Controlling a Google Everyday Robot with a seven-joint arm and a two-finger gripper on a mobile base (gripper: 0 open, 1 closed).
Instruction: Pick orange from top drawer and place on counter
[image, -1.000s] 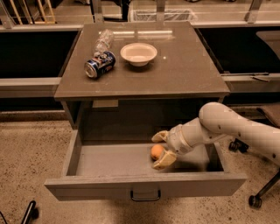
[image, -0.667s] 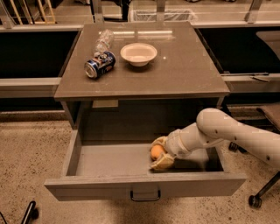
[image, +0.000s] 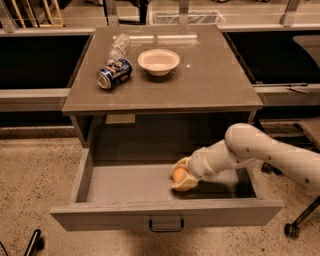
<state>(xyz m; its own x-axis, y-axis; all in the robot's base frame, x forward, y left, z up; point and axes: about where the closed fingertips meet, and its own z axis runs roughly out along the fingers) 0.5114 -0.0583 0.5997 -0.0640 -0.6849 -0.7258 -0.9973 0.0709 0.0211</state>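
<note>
The orange (image: 178, 174) lies on the floor of the open top drawer (image: 130, 184), right of its middle. My gripper (image: 182, 174) reaches into the drawer from the right. Its pale fingers (image: 185, 185) sit on either side of the orange and close on it, low in the drawer. The drawer's front panel carries a small dark loop handle (image: 166, 226). The counter (image: 200, 80) is the cabinet's flat top, above and behind the drawer.
On the counter stand a white bowl (image: 158, 61), a blue can (image: 114, 73) on its side and a clear plastic bottle (image: 118, 47) behind it. My white arm (image: 265, 150) crosses the drawer's right wall. A chair's castor (image: 291, 229) stands at lower right.
My gripper has moved slightly left and down over the orange, and the fingers have drawn closer together around it. The orange has stayed in place.
</note>
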